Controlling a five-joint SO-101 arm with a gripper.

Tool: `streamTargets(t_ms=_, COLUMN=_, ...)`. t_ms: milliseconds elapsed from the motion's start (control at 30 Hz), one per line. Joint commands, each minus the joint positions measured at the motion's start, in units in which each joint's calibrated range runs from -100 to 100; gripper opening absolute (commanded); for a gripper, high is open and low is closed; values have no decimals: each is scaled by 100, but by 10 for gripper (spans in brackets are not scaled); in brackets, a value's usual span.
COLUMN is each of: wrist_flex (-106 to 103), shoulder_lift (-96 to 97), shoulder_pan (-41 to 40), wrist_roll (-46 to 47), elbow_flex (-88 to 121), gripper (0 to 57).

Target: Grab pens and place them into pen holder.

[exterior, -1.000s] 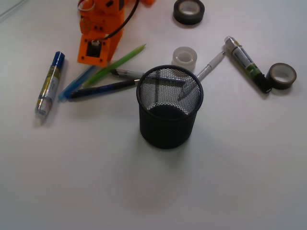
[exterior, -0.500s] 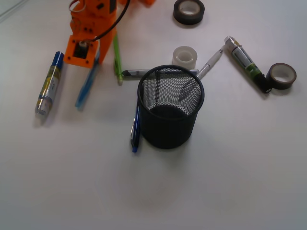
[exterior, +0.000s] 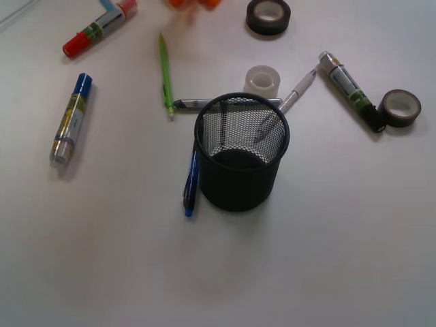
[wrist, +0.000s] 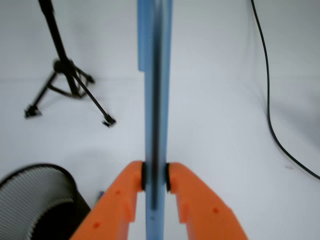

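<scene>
My gripper (wrist: 155, 177) is shut on a light blue pen (wrist: 155, 90), which runs straight up the wrist view. The black mesh pen holder (exterior: 242, 157) stands mid-table and shows at the wrist view's lower left (wrist: 35, 200). In the front view only an orange blur of the arm (exterior: 193, 3) shows at the top edge. A green pen (exterior: 165, 75) lies left of the holder. A dark blue pen (exterior: 191, 184) lies against the holder's left side. A grey pen (exterior: 194, 103) and a silver pen (exterior: 300, 88) lie behind it.
A blue marker (exterior: 71, 119) and a red marker (exterior: 99, 27) lie at the left, a green-black marker (exterior: 347, 83) at the right. Tape rolls: black (exterior: 268, 15), clear (exterior: 262, 80), brown (exterior: 399, 107). A tripod (wrist: 65, 75) and a cable (wrist: 270, 110) show in the wrist view.
The gripper has risen out of the front view, taking the light blue pen off the table. The red marker now shows. The dark blue pen shifted slightly.
</scene>
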Motion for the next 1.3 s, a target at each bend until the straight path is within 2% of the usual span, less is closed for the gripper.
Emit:
streamTargets(t_ms=0, wrist_flex=-1796, shoulder_lift=113, shoulder_pan=-702, wrist_roll=-254, elbow_flex=289, gripper=4)
streamTargets(t_ms=300, wrist_flex=-5374, shoulder_lift=2153, shoulder_pan=-1876, wrist_roll=-410, elbow_flex=769, gripper=4)
streamTargets(t_ms=633, wrist_flex=-7238, shoulder_lift=4091, shoulder_pan=-1996, wrist_roll=-220, elbow_flex=860, gripper=8)
streamTargets(t_ms=700, wrist_flex=-7255, shoulder_lift=4236, shoulder_pan=-1996, wrist_roll=-142, elbow_flex=860, gripper=35)
streamTargets(t_ms=800, wrist_flex=-7220, shoulder_lift=4423, shoulder_pan=-2003, wrist_roll=-132, elbow_flex=860, gripper=129)
streamTargets(t_ms=867, wrist_flex=-7054, shoulder_lift=4491, shoulder_pan=-1988, wrist_roll=-117, elbow_flex=860, gripper=190)
streamTargets(t_ms=933, wrist_flex=-6722, shoulder_lift=4491, shoulder_pan=-1973, wrist_roll=5, elbow_flex=796, gripper=224)
streamTargets(t_ms=1067, wrist_flex=-5471, shoulder_lift=4100, shoulder_pan=-1929, wrist_roll=371, elbow_flex=452, gripper=230)
streamTargets(t_ms=1267, wrist_flex=-1052, shoulder_lift=2383, shoulder_pan=-1555, wrist_roll=816, elbow_flex=-454, gripper=230)
